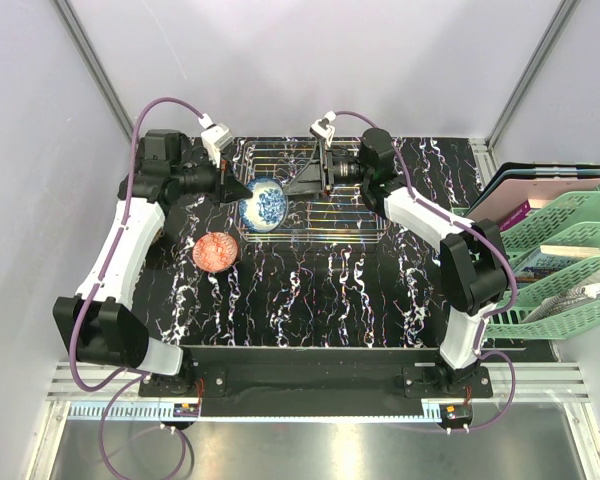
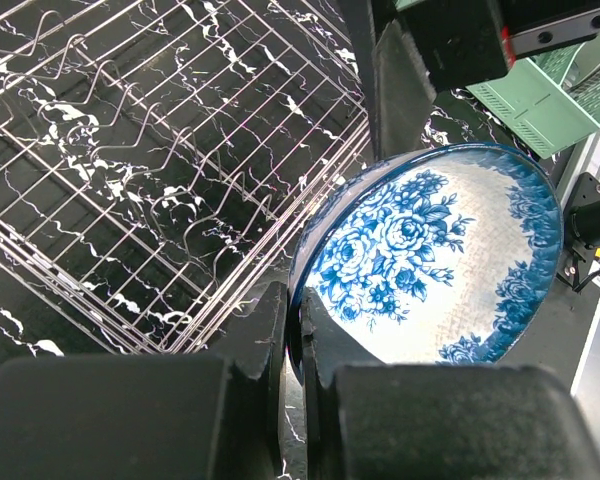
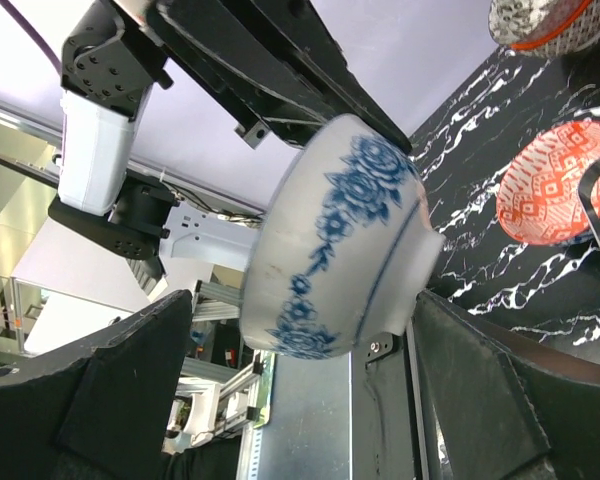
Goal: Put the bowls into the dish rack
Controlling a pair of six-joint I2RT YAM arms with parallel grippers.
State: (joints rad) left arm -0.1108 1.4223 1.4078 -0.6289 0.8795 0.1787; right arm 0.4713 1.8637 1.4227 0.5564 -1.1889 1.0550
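A white bowl with blue flowers hangs tilted on its side over the left end of the wire dish rack. My left gripper is shut on its rim, one finger inside and one outside. My right gripper stands wide open, and the same bowl sits between its fingers, foot towards the right one. Whether they touch it I cannot tell. A red patterned bowl rests on the black marble table, left of the rack. A third bowl, dark-patterned with an orange rim, shows beyond it.
Green plastic stacked trays with papers stand at the table's right edge. The rack has wavy wire dividers on its grid bottom. Both arms meet over the rack's left half.
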